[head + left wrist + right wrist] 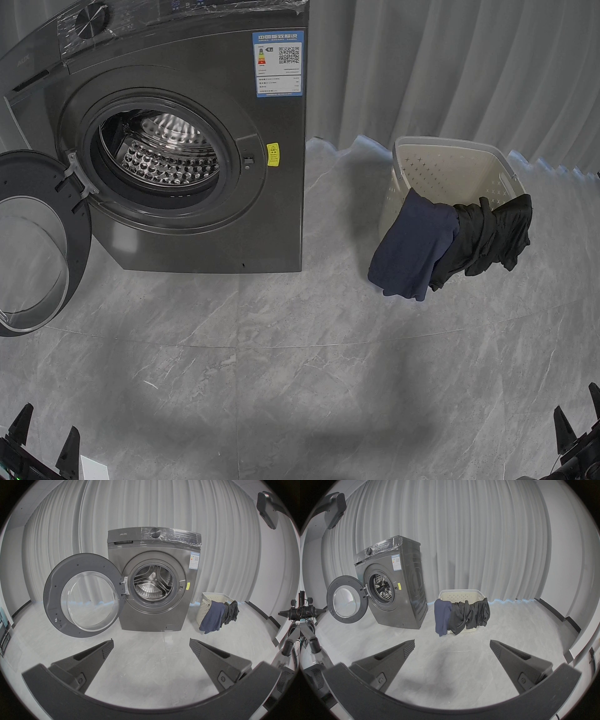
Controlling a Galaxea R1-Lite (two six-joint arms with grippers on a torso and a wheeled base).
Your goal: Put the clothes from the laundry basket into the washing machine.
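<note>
Left hand (150,640) and right hand (452,641) gape wide, empty, well apart from laundry basket (437,172).

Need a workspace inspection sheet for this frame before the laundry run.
Surface: grey tiled floor.
Job's things: washing machine with door swung open, no clothes seen in drum; laundry basket on its right; navy garment and black garment draped over the basket's front rim.
Clutter: nothing seen.
Grippers: left claw open; right claw open; both hold nothing.
Cables: nothing seen.
Surroundings: white curtain behind.
</note>
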